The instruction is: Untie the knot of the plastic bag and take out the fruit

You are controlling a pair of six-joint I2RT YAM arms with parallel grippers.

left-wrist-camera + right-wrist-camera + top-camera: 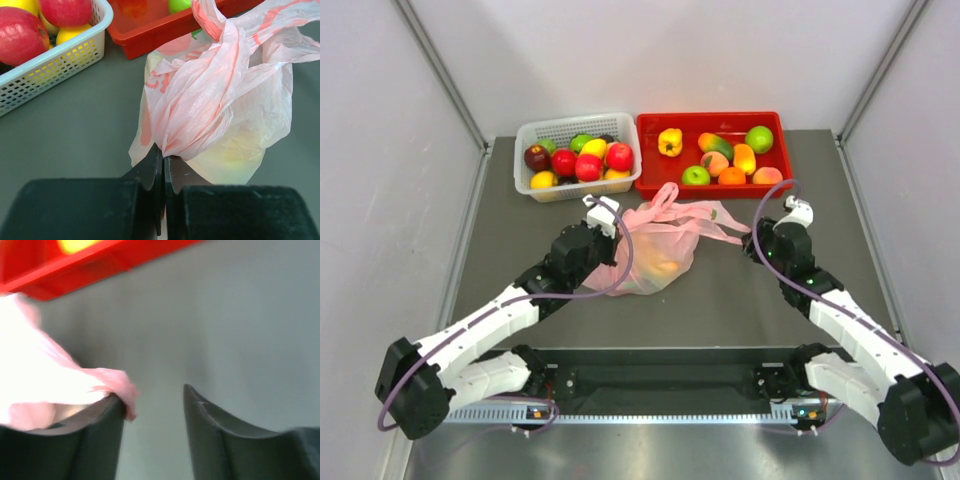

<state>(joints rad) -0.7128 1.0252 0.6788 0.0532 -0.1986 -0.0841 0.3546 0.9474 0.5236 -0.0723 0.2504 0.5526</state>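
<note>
1. Midway across the grey surface (720,300), just in front of the red tray (645,185), the pink plastic bag (655,255) lies slumped between the two arms.
2. Through its thin skin a yellowish fruit (665,268) shows, inside the bag. The left wrist view shows the same pale yellow-green shape low in the bag.
3. The left gripper (163,152) has its fingers (150,172) pressed together on a gathered fold at the bag's left side. The plastic fans up and out from that pinch.
4. From the bag's top, the handles (715,222) run as pink strands to the right, toward the right gripper (152,392).
5. That gripper's fingers stand apart. Its wrist view is blurred, but a lip of pink plastic lies over the tip of one finger, and only bare surface shows in the gap.
6. I cannot pick out the knot among the crumpled folds.
7. At the far side, the white basket (525,180) sits just beside the tray, heaped with red, yellow and green fruit. The tray holds a yellow pepper (670,142) and green and orange pieces.
</note>
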